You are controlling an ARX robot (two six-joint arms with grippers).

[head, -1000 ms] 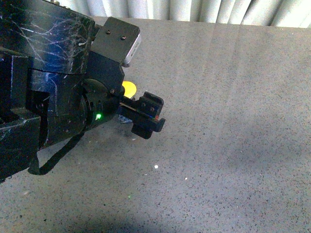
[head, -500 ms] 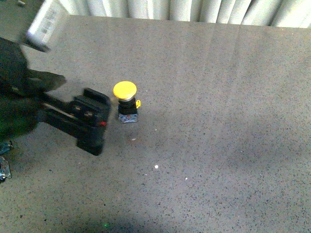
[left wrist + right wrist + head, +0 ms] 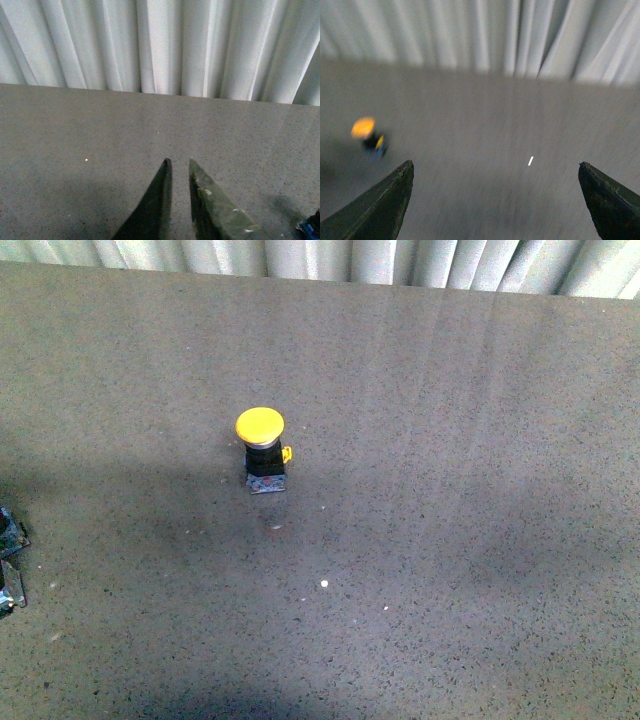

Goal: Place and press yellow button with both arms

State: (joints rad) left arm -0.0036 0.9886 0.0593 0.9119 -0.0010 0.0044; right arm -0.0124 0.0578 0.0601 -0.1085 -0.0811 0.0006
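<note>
Your yellow button (image 3: 262, 452) stands upright and alone on the grey speckled table (image 3: 480, 540). In the front view it sits left of the middle and somewhat toward the far side. Its round cap is on top, its small yellow tab points toward your right-arm side, and its grey-blue base lies flat on the surface. A white speck (image 3: 322, 584) lies on the table nearer to you than the button, well apart from it. At the far edge of the table hangs a pleated white curtain (image 3: 160, 45). Your left gripper (image 3: 179, 164) hangs over bare table and faces that curtain. Its 2 fingers (image 3: 159, 200) are drawn almost together, with only a thin slit between them, and it holds nothing. A blue scrap (image 3: 311, 227) shows at the very edge of the left wrist view, too little of it to name. Your right gripper (image 3: 495, 164) is spread wide and is empty, with 1 finger at each side of its view. That picture is blurred, but you can make out the button as an orange and black smudge beyond 1 finger, well clear of both.
</note>
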